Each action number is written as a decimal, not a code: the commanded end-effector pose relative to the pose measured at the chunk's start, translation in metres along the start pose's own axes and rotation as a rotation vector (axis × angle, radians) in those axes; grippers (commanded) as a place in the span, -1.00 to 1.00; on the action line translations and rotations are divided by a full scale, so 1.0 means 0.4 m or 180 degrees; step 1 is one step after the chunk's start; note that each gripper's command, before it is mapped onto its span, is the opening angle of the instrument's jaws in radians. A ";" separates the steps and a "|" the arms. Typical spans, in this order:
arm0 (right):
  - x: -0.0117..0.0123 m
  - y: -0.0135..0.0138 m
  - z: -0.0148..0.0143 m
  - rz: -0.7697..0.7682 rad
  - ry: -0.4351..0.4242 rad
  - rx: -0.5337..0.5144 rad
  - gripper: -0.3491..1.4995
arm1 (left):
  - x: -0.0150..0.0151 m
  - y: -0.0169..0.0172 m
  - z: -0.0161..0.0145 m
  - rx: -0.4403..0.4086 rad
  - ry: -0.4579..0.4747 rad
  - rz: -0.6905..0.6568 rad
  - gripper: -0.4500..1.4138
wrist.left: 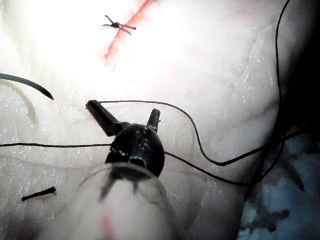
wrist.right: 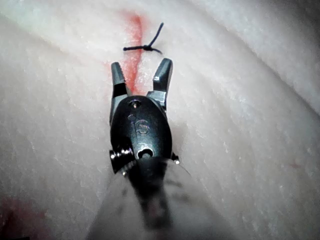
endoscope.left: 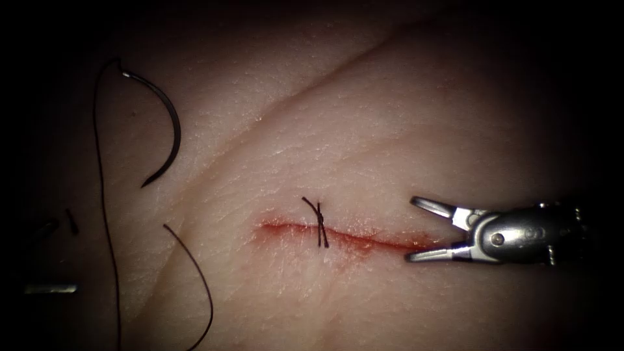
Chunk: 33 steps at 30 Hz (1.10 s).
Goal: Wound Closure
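Observation:
The cut (endoscope.left: 364, 239) runs across the tissue, red fluid along it, and one knotted stitch (endoscope.left: 320, 218) crosses its middle. At the cut's right end my right tool (endoscope.left: 411, 229) stands open and holds nothing; the knot (wrist.right: 145, 48) lies just beyond its jaws (wrist.right: 142, 64). The curved needle (endoscope.left: 172, 123) lies free on the tissue far left of the cut, not in the tissue. Its thread (endoscope.left: 104, 214) trails down from it. My left tool (endoscope.left: 65, 257) sits dim at the far left. Its jaws (wrist.left: 124, 107) are open, thread (wrist.left: 200, 145) passes by them, and they hold nothing.
A short cut end of thread (endoscope.left: 71, 221) lies near the left tool, also seen as the cut end (wrist.left: 38, 193). A loose strand (endoscope.left: 195, 273) curves left of the cut. A crease (endoscope.left: 325, 78) runs across the tissue. A blue patterned cloth (wrist.left: 280, 200) lies past the tissue's edge.

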 end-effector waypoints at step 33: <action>0.0088 -0.0056 -0.0091 0.0684 -0.0789 -0.0139 0.80 | 0.0147 -0.0143 0.0295 0.1182 -0.1058 -0.0223 0.59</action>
